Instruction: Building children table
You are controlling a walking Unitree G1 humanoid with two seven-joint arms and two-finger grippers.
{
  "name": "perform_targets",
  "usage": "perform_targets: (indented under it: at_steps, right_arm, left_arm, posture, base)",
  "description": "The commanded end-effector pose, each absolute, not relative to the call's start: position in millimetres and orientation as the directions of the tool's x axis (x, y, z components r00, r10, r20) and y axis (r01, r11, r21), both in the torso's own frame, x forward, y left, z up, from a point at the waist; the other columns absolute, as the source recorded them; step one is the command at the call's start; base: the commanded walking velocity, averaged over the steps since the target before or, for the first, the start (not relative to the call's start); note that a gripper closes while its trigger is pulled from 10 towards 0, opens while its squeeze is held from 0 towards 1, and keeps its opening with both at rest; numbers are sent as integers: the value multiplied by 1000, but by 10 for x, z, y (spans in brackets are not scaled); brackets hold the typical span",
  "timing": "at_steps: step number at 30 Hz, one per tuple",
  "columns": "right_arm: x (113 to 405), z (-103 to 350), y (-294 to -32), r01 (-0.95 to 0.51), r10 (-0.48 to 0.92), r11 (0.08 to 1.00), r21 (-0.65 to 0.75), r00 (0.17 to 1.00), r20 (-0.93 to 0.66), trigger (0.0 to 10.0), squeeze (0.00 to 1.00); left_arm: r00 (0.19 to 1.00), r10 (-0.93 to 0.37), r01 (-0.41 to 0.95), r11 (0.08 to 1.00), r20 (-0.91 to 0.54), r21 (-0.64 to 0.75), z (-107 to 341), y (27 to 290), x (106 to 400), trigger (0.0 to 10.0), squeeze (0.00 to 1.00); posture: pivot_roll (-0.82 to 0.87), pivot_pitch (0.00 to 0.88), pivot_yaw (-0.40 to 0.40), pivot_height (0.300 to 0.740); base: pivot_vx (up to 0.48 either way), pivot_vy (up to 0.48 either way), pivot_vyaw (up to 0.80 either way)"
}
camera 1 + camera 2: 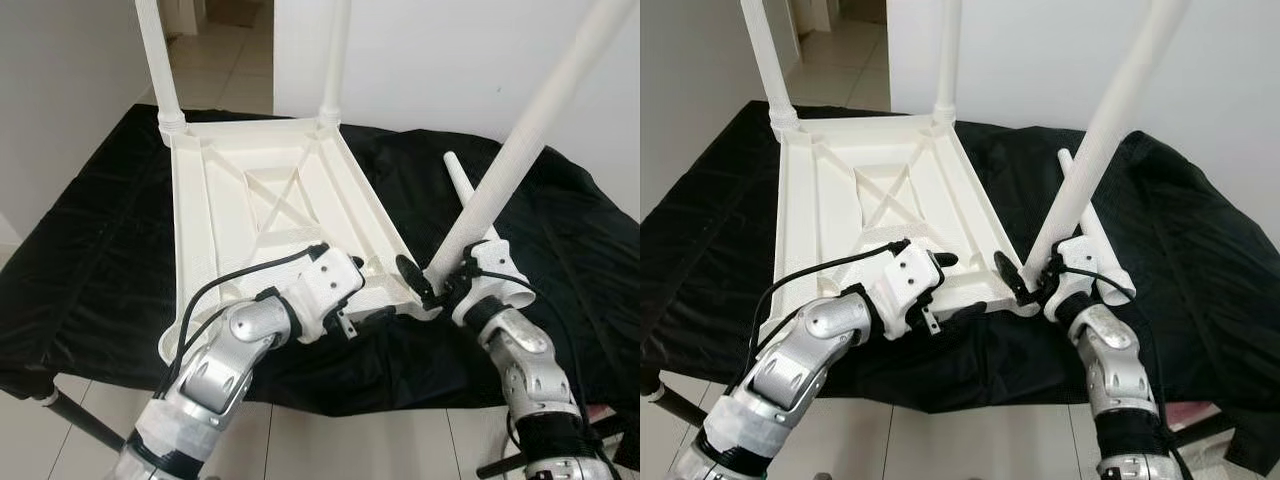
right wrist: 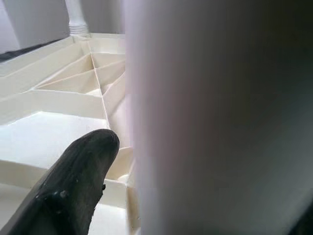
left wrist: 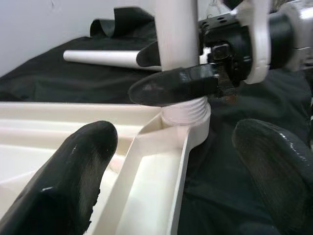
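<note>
We worked over a black cloth [image 1: 90,260] draped on the tabletop, glossy and creased, which we judged kept the plastic from sliding. On it lay the white children's table top [image 1: 262,215], turned underside up so its corner sockets faced us; it was moulded plastic, ribbed with a crossed brace in the middle. Two round legs [image 1: 160,60] already stood upright in the far corners. Our third leg [image 1: 520,150], a long tapered tube with a faint texture, leaned steeply out of the near right corner socket [image 3: 188,115], where its threaded end was showing, so we judged it only partly screwed home. A fourth leg [image 1: 458,180] lay loose on the cloth just behind. Our right tool [image 1: 432,282] was open around the third leg near its base, ready to turn it. Our left tool [image 1: 372,312] sat released at the near edge, not holding the top.
</note>
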State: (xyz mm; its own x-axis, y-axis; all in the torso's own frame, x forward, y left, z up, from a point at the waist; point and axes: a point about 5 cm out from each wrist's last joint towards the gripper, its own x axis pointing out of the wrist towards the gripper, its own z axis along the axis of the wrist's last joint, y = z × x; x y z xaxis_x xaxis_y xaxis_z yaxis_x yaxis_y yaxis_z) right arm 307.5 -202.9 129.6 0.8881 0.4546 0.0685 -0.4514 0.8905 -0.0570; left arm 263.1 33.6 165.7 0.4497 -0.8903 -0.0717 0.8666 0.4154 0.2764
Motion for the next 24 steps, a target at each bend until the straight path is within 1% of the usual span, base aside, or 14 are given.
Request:
perform_targets:
  at_steps: [1,3,4,5,6,7,11,19,20,21,22,24]
  right_arm:
    - [3115,1280,-2079,-463,467,884,-72,882,63,7765,0]
    - [3129,1280,-2084,-464,468,883,-70,881,63,7765,0]
    - [3148,1282,-2086,-468,473,880,-76,879,62,3922,0]
    - [3175,1286,-2081,-479,485,873,-85,873,60,745,0]
    - [3175,1286,-2081,-479,485,873,-85,873,60,745,0]
    - [3183,1287,-2084,-481,487,872,-85,872,59,0,0]
    - [3193,1255,-2106,-514,518,854,-80,854,51,0,0]
    - [3188,1189,-2135,-535,538,842,-66,842,30,0,0]
    - [3190,1173,-2142,-530,532,846,-66,847,23,6314,0]
    - [3190,1173,-2142,-530,532,846,-66,847,23,6314,0]
    - [3190,1161,-2144,-519,520,853,-52,854,26,10000,0]
    - [3201,1161,-2139,-494,494,869,-24,868,43,10000,0]
  left_arm:
    - [511,-858,830,476,-56,292,1657,317,2675,10000,0]
    - [511,-858,831,475,-57,290,1654,312,2675,10000,0]
    - [506,-861,835,472,-57,284,1652,300,2669,10000,0]
    - [494,-868,844,463,-56,273,1651,274,2658,10000,0]
    - [494,-868,844,463,-56,273,1651,274,2658,10000,0]
    - [488,-871,848,457,-58,269,1649,259,2650,10000,0]
    - [477,-877,852,447,-53,273,1654,227,2639,10000,0]
    - [487,-872,844,459,-39,278,1665,219,2659,10000,0]
    - [488,-872,843,460,-38,280,1667,219,2659,10000,0]
    - [488,-872,843,460,-38,280,1667,219,2659,10000,0]
    - [489,-872,842,461,-37,280,1668,220,2659,10000,0]
    - [488,-872,842,460,-35,280,1669,220,2656,10000,0]
  posture:
    - [-8,0,-58,740]
    - [-8,0,-58,740]
    - [-12,0,-55,740]
    - [-12,0,-55,740]
    - [-12,0,-55,740]
    - [-11,0,-57,740]
    - [-14,0,-60,740]
    - [-14,0,-66,740]
    - [-14,0,-66,740]
    - [-14,0,-66,740]
    - [-13,0,-64,740]
    - [-13,0,-61,740]
  base:
    - [0,0,0]
    - [0,0,0]
    - [0,0,0]
    - [0,0,0]
    - [0,0,0]
    - [0,0,0]
    - [0,0,0]
    - [0,0,0]
    - [0,0,0]
    - [0,0,0]
    - [0,0,0]
    - [0,0,0]
